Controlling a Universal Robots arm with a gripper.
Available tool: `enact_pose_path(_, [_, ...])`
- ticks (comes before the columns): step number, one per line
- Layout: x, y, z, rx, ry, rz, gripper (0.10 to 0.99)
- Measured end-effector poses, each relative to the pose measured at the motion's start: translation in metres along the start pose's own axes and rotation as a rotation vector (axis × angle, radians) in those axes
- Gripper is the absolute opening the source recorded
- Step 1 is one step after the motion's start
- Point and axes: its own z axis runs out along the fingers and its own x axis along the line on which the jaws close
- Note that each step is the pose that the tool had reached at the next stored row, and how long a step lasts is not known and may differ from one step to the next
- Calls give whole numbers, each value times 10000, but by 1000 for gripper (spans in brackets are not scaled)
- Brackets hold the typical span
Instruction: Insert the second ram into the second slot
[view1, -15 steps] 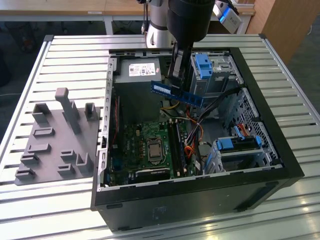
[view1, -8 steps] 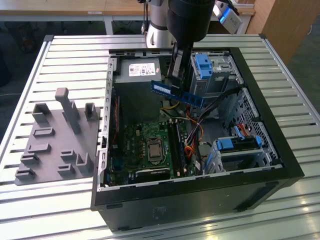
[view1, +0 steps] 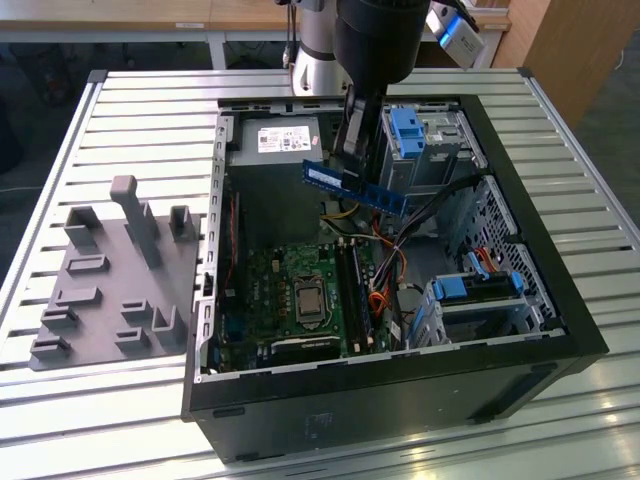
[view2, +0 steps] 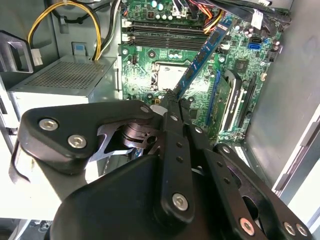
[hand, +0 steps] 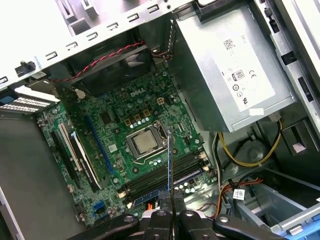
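One ram stick (view1: 382, 195), one computer case (view1: 400, 390), one fixture (view1: 105, 335), two blue clips (view1: 410, 135) (view1: 480, 287)

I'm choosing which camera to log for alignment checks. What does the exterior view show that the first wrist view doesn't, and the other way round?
Exterior view: a grey plastic fixture plate on the slatted metal table, and the thin blue circuit-board ram stick broadside, tilted above the green motherboard. First wrist view: that stick edge-on, a thin line crossing the long black memory slots. Both: the black pincer shut on the stick, the motherboard and the silver power supply box.
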Motion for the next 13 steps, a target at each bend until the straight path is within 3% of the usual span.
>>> enact_pose_path(13, [0,0,0,5,-12,305,129])
